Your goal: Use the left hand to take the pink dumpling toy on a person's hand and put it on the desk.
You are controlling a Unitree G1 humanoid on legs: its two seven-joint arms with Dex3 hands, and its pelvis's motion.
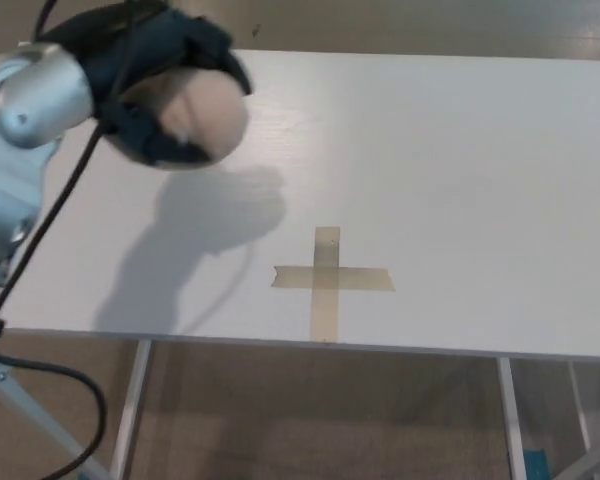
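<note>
White desk [460, 150] open; left hand [165, 70] grips dumpling toy [205, 115] near far-left edge

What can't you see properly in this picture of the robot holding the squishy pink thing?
- Head view: much of the pink dumpling toy is covered by the left hand wrapped around it, and it looks blurred.
- The left arm is cut off by the picture's left edge.
- The right hand is out of frame.
- The white desk runs past the right edge.
- No person shows.

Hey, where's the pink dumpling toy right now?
In the head view, the pink dumpling toy is at upper left, held in the robot's left hand above the white desk, up and left of the tape cross.
</note>
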